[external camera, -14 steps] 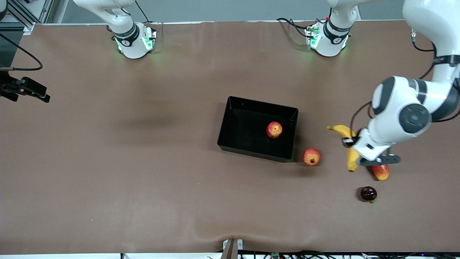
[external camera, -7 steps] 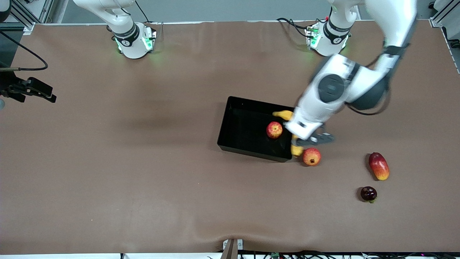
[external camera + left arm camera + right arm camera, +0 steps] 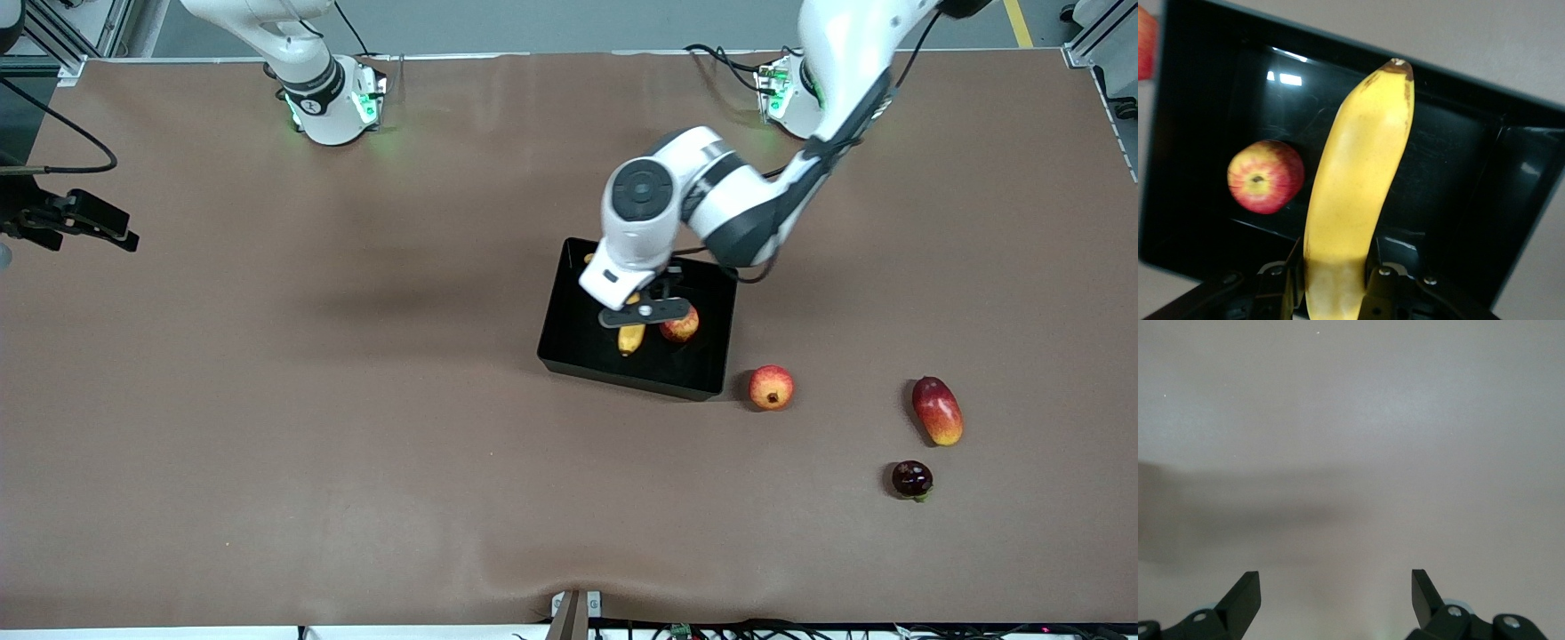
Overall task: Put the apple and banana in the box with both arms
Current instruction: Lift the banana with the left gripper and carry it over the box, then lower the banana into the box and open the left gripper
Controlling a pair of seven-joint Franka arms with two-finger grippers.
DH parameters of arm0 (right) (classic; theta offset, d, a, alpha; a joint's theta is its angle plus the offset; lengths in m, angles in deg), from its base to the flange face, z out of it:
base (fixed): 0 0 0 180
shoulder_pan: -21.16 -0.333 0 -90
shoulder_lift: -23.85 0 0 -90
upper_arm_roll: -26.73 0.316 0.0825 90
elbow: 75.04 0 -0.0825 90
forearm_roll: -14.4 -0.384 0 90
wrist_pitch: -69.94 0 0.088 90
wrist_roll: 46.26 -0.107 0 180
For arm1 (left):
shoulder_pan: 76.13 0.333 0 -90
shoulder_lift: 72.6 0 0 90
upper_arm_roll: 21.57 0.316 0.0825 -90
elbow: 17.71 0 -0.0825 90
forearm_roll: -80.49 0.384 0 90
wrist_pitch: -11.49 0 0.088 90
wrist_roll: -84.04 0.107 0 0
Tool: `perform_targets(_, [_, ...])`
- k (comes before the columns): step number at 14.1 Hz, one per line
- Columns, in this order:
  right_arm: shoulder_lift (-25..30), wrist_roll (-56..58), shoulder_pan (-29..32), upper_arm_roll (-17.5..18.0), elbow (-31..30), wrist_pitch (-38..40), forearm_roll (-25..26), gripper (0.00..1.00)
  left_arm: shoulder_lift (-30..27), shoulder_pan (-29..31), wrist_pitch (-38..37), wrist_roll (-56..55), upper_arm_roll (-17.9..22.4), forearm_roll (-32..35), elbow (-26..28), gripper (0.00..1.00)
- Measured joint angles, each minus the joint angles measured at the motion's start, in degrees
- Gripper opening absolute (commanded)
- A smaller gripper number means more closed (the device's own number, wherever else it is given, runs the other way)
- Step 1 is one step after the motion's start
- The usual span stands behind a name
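Note:
My left gripper is shut on the yellow banana and holds it over the inside of the black box. In the left wrist view the fingers clamp the banana near its lower end, its dark tip pointing over the box floor. The red and yellow apple lies in the box beside the banana, and also shows in the left wrist view. My right gripper waits open over bare table at the right arm's end; in the right wrist view it holds nothing.
A red-orange round fruit with a crown tip lies just outside the box's corner, toward the left arm's end. A red-yellow mango and a small dark fruit lie farther toward that end.
My left arm has carried the banana from beside the mango, past the red-orange fruit, to over the box. The right gripper has barely shifted.

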Motion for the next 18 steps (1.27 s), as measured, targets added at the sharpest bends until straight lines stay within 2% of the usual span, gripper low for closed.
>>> perform_targets(10, [0.0,-0.09,0.0,-0.08,0.04,0.85,0.0,1.0,11.1,-1.21,8.38,-0.54,0.18,8.65,-0.95,0.0])
perform_targets(11, [0.0,-0.09,0.0,-0.08,0.04,0.85,0.0,1.0,12.11,-1.35,8.84,-0.54,0.19,8.95,-0.96,0.02])
perform_targets(12, [0.0,-0.09,0.0,-0.08,0.04,0.85,0.0,1.0,12.98,-1.47,9.1,-0.54,0.19,9.07,-0.97,0.09])
perform_targets(13, [0.0,-0.09,0.0,-0.08,0.04,0.85,0.0,1.0,13.64,-1.56,9.26,-0.54,0.19,9.12,-0.98,0.31])
perform_targets(14, [0.0,-0.09,0.0,-0.08,0.04,0.86,0.0,1.0,14.03,-1.58,9.35,-0.54,0.19,9.12,-1.08,0.84])
perform_targets(15, [0.0,-0.09,0.0,-0.08,0.04,0.86,0.0,1.0,14.03,-1.58,9.34,-0.53,0.18,9.12,-1.19,1.0])
perform_targets(18, [0.0,-0.09,0.0,-0.08,0.04,0.86,-0.01,1.0,14.0,-1.51,9.36,-0.53,1.22,9.97,-2.03,1.0])
